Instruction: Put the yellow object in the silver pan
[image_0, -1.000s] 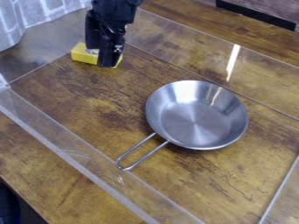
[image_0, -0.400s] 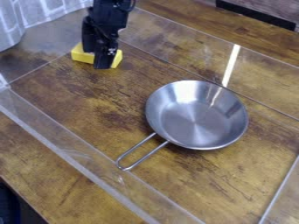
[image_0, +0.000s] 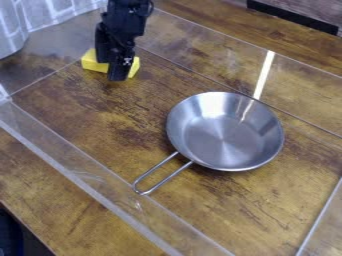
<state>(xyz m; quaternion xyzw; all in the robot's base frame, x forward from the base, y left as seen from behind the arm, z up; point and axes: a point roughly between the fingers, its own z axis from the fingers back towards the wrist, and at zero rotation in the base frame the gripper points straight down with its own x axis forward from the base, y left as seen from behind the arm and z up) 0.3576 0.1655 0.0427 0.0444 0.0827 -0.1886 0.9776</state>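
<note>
The yellow object (image_0: 94, 62) lies flat on the wooden table at the upper left, mostly hidden behind my gripper. My black gripper (image_0: 115, 66) points down right over it, its fingers low around the block; the jaws look open, and a grip does not show. The silver pan (image_0: 225, 131) sits empty right of centre, its wire-loop handle (image_0: 160, 176) pointing toward the lower left.
A clear plastic wall (image_0: 80, 170) runs diagonally along the table's near-left side. A grey object (image_0: 8, 30) stands at the far upper left corner. A dark shape (image_0: 301, 8) lies beyond the table's back edge.
The gripper has shifted slightly left and sunk lower over the yellow block, covering more of it. The pan has not moved.
</note>
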